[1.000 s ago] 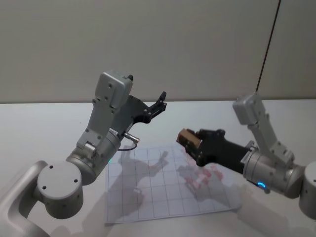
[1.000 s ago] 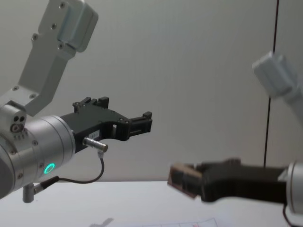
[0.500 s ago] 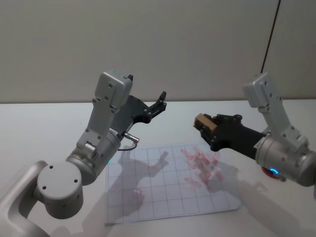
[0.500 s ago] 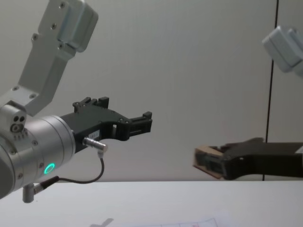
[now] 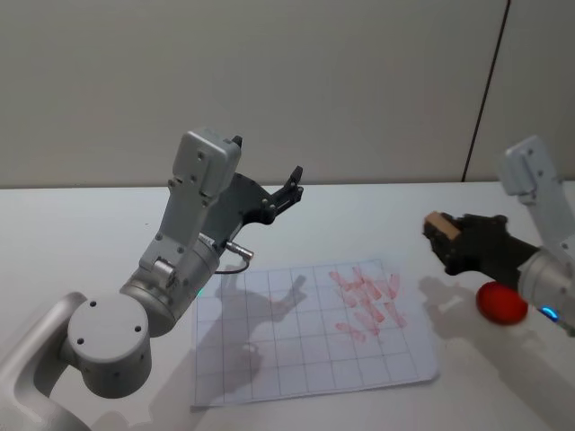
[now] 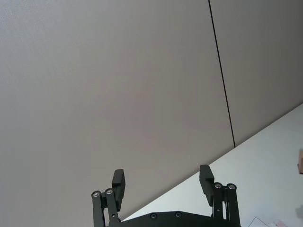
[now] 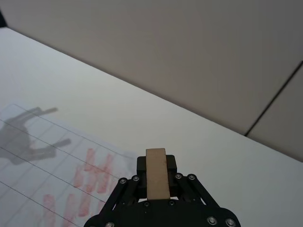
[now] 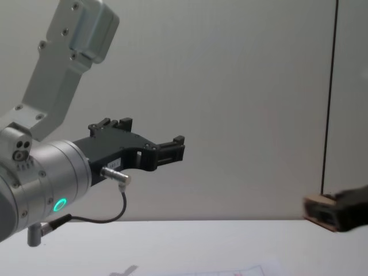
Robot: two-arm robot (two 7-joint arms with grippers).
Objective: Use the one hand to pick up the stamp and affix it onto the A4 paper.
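The stamp (image 5: 437,224), a small tan wooden block, is held in my right gripper (image 5: 442,237), which is shut on it in the air just past the right edge of the A4 paper (image 5: 296,346). The paper lies flat on the table, gridded, with a cluster of red marks (image 5: 367,301) on its right part. In the right wrist view the stamp (image 7: 156,179) stands between the black fingers, with the paper (image 7: 42,161) beyond it. The chest view has the stamp (image 8: 319,209) at the right edge. My left gripper (image 5: 289,187) hangs open, raised above the paper's far left corner.
A red round object (image 5: 500,303) sits on the white table (image 5: 81,233) right of the paper, under my right arm. The left arm's big grey links (image 5: 193,224) rise over the paper's left side. A plain wall stands behind the table.
My right gripper has carried the stamp rightward, from above the paper's red marks to beyond its right edge. The red round object has come into view. The left arm has not moved.
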